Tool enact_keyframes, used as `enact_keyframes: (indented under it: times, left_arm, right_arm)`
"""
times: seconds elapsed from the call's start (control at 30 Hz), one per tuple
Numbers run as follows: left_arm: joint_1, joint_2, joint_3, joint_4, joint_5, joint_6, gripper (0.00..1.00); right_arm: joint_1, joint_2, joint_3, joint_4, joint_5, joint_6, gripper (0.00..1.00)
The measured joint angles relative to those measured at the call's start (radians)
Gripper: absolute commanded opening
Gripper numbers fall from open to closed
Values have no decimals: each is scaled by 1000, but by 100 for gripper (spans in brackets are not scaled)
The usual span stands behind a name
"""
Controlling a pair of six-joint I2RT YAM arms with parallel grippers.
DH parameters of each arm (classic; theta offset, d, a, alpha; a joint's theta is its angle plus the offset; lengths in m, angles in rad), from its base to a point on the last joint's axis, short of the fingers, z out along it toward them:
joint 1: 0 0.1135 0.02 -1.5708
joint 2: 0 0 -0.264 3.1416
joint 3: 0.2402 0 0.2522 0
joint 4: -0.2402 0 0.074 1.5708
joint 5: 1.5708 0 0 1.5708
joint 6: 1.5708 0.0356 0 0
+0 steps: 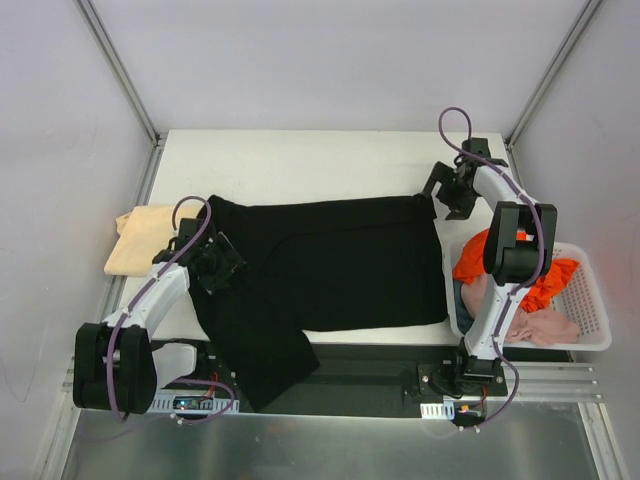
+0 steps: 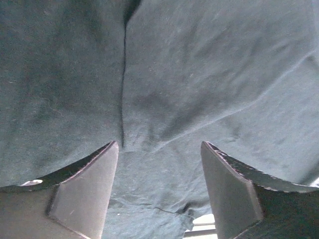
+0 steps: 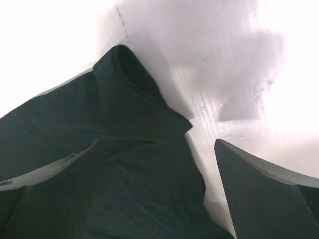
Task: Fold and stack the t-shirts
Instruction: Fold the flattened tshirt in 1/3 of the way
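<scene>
A large black t-shirt (image 1: 330,265) lies spread across the white table, one part hanging over the near edge. My left gripper (image 1: 218,262) is open just above its left side; in the left wrist view black cloth (image 2: 199,74) fills the frame between the spread fingers (image 2: 89,184). My right gripper (image 1: 447,196) is open over the shirt's far right corner (image 3: 134,104), which is folded over on itself; one finger (image 3: 264,189) is over bare table. A pale tan shirt (image 1: 145,238) lies folded at the left. Orange (image 1: 540,280) and pink (image 1: 535,325) shirts sit in the basket.
A white mesh basket (image 1: 590,300) stands at the table's right edge beside the right arm. The white table (image 1: 300,160) has grey walls on three sides. A metal rail runs along the near edge by the arm bases.
</scene>
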Motion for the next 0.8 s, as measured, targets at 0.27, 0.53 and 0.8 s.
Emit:
enact_keyframes:
  times: [0.27,0.53,0.8]
  left_arm:
    - [-45,122,7,0,-11,-10,38]
    - [-50,172,53,0,-28,-8,9]
    - [-50,132,70,0,-56,3,0]
  right_arm:
    - [-20,0,21,-20,-37,-30,91]
    - [-20,17,51,-36,-58,-69,90]
    - [-20,29,51,-71,-58,-96,79]
